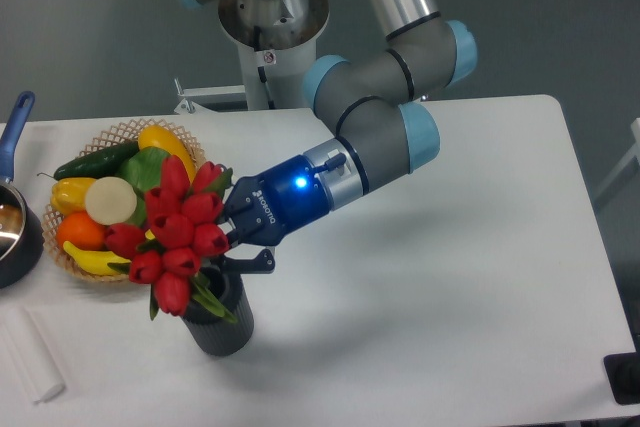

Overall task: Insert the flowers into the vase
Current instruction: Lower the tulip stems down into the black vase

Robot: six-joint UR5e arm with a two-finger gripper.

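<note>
Two dark fingers of the gripper (pixel 232 247) are closed on the flowers (pixel 177 242), clamping the bunch just behind its red buds, where the stems would be; the stems themselves are hidden by the blooms and the jaws. The bunch tilts toward the left and forward, its lowest bud hanging in front of the vase's rim and a green leaf draping over the mouth. The vase (pixel 222 319), dark grey and ribbed, stands upright on the white table (pixel 450 277) right below the gripper. The stem ends seem to be inside the opening, though buds and leaves cover the mouth, so how deep they sit cannot be told.

Behind the jaws, the gripper body shows a blue light and runs up and right into the grey wrist with pale blue joint caps, then back to the arm's base (pixel 272 17) at the table's far edge.

Left of the flowers sits a woven basket (pixel 120 134) holding a green cucumber, yellow and orange peppers, a banana and a round pale slice. The buds overlap the basket's right side in this view. At the far left edge stands a dark pan (pixel 14 232) with a blue handle, and a white folded cloth (pixel 30 352) lies near the front corner.
</note>
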